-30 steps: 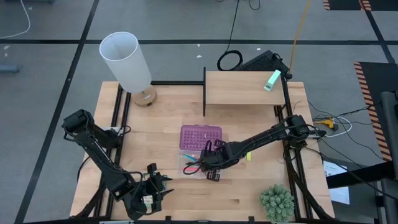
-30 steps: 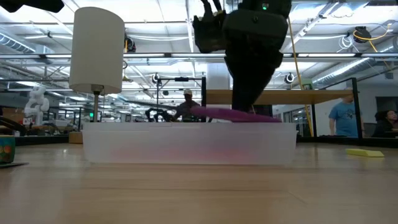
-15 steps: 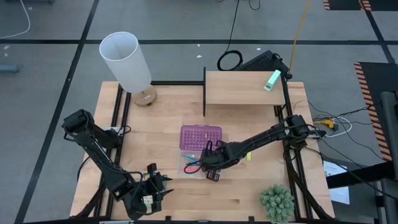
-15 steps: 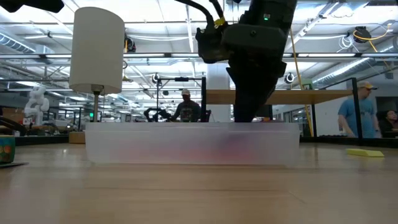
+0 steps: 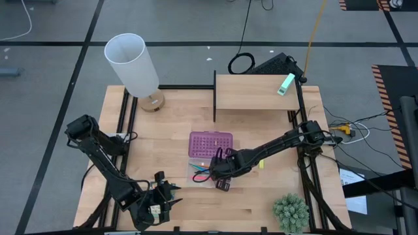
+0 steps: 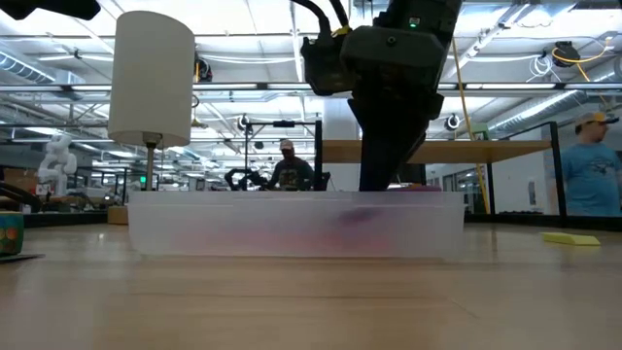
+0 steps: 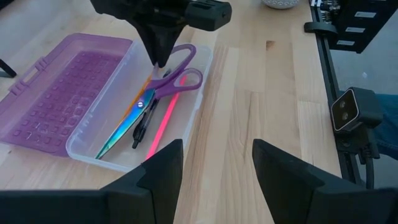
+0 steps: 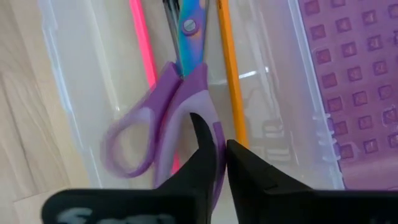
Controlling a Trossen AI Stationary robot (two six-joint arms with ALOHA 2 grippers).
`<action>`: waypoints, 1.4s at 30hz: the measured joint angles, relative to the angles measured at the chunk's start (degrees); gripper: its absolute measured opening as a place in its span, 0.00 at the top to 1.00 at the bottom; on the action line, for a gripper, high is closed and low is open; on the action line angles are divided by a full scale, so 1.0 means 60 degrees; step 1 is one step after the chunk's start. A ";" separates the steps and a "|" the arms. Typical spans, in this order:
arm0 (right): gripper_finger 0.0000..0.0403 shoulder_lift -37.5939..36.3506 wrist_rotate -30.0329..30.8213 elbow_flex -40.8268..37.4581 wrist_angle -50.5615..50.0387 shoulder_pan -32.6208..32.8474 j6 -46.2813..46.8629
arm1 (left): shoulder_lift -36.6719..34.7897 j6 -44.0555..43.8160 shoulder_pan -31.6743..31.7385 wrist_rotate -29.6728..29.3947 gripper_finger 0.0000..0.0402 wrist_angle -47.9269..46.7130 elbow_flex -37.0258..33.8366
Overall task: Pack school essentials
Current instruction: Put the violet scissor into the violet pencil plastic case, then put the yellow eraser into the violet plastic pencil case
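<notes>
The left gripper (image 5: 159, 196) waited spread open near the table's (image 5: 261, 202) front edge, bare wood ahead. In the clear case (image 7: 186, 106) lay the purple-handled scissors (image 7: 163, 87), pink pen (image 7: 163, 123) and orange pencil (image 8: 231, 74). The right gripper (image 8: 219, 155), nearly closed, pinched one scissor handle.

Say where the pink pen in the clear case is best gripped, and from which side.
Grip the pink pen near its bare end, away from the scissors, whose purple handles lie over its other end. Come from straight above: it lies flat in the clear case, walls alongside.
</notes>
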 joint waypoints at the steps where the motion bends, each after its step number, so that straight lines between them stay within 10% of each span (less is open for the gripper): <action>1: 0.89 0.0000 0.0000 0.0000 0.0011 0.0000 -0.0010 | 0.0000 0.0000 0.0000 0.0000 0.51 0.0000 0.0000; 11: 0.62 -0.0215 0.0030 -0.0007 0.0001 0.0064 -0.0011 | 0.0000 0.0000 -0.0002 -0.0003 0.51 0.0005 -0.0004; 20: 0.58 -0.1474 0.1627 -0.0007 -0.1161 0.0807 0.0760 | 0.0000 -0.0048 -0.0002 -0.0013 0.51 0.0067 -0.0004; 31: 0.57 -0.2271 0.4024 -0.0148 -0.4758 0.2283 0.5215 | 0.0000 0.0084 -0.0002 -0.0065 0.51 0.0281 -0.0004; 42: 0.43 -0.2701 0.3840 -0.2430 -0.4984 0.2807 0.9203 | 0.0000 0.0102 0.0000 -0.0072 0.51 0.0302 -0.0004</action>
